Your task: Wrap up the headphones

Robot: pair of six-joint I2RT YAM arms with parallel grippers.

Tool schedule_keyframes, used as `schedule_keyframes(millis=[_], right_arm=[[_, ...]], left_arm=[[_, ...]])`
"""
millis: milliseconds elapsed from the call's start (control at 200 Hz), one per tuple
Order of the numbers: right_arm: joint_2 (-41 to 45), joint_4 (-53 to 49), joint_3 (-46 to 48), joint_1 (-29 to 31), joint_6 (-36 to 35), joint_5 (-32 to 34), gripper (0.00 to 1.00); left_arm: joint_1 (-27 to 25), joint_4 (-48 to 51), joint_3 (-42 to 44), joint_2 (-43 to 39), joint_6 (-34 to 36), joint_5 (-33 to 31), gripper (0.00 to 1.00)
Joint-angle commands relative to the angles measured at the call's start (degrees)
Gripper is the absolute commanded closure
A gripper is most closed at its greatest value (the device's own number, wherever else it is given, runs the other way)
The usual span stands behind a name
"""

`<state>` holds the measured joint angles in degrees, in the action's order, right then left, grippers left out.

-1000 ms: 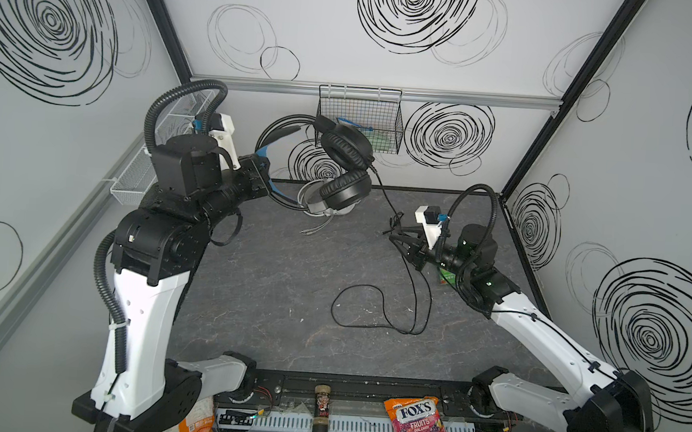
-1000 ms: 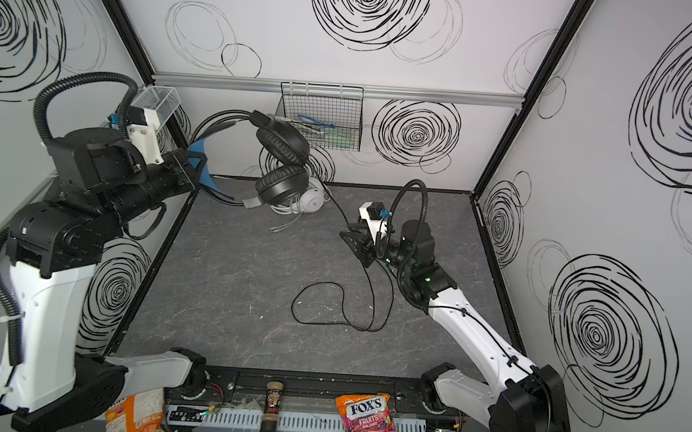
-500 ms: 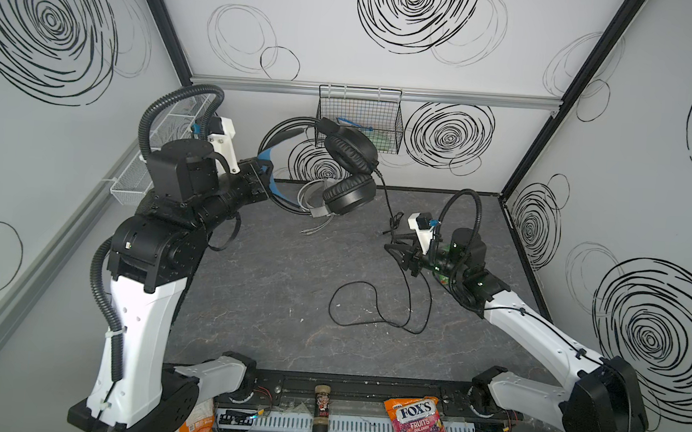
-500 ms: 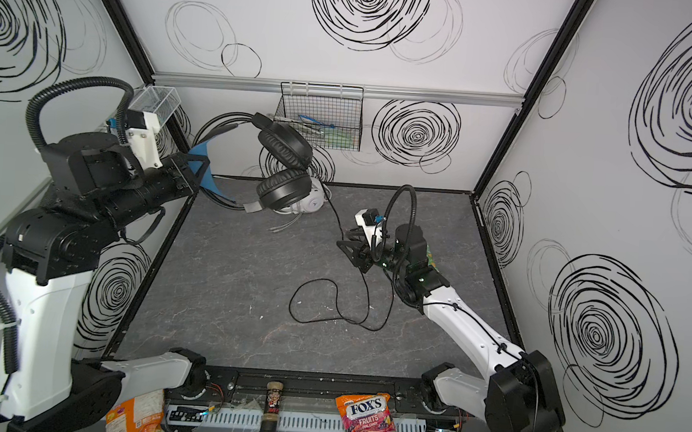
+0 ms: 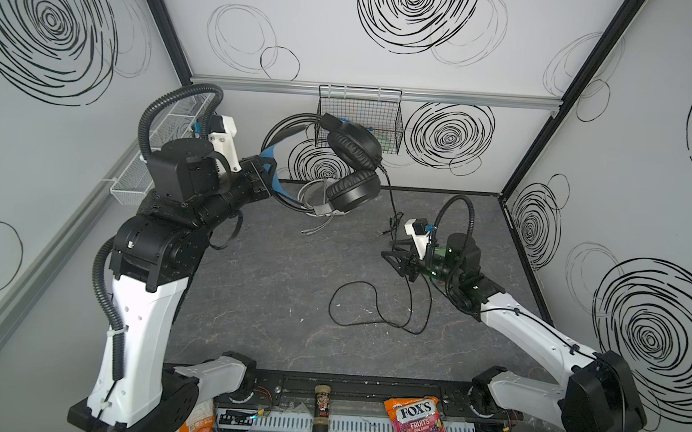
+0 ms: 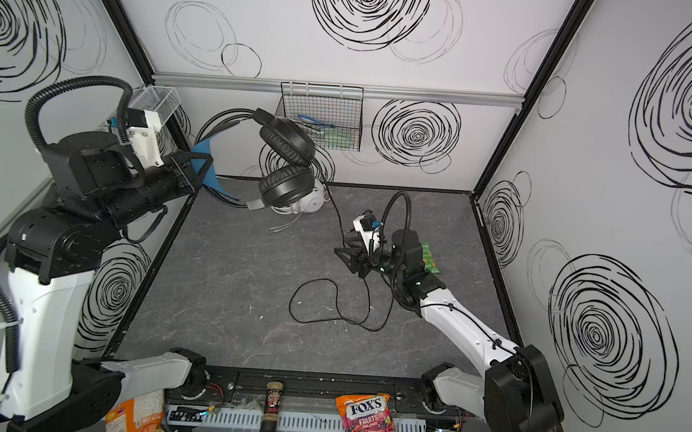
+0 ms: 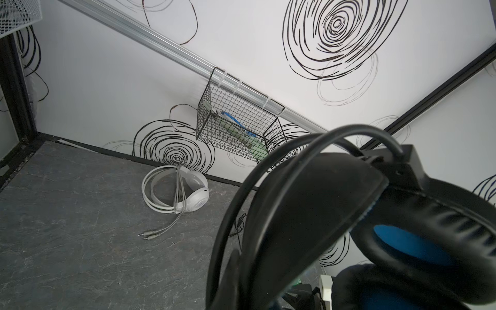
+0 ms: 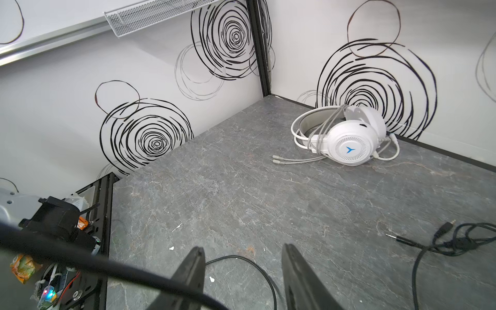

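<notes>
Pink candy bag (image 5: 421, 428) (image 6: 369, 423), just in front of the arms' base rail (image 5: 345, 386), reads "FOX'S" above "FRUITS" in both top views. Well behind the rail, the ear cup of the white headset (image 8: 349, 146) carries a blue Y-shaped logo. Print on the small bottle (image 5: 321, 407) and the orange packet (image 6: 134, 419) by the rail is illegible.

Bright, even light w/ soft shadows; edges bend (black headset (image 7: 308, 214) blurred, v. close).

Black headset (image 5: 355, 147) aloft; white headset (image 8: 349, 146), seemingly cable-wrapped, on floor (image 8: 241, 188).
</notes>
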<state>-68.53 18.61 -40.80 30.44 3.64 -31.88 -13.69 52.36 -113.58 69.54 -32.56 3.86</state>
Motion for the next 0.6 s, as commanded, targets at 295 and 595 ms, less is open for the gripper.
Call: schedule_keyframes(millis=[295, 595], right_arm=[[2.38, -5.05, 0.14, -0.63, -1.08, 5.86, 0.78], [13.31, -16.72, -5.71, -2.37, -13.51, 25.06, 1.00]], left_arm=[[3.50, -8.69, -3.41, 0.43, -2.72, 2.55, 1.00], [6.88, -7.43, 4.30, -1.75, 0.70, -5.77, 1.00]])
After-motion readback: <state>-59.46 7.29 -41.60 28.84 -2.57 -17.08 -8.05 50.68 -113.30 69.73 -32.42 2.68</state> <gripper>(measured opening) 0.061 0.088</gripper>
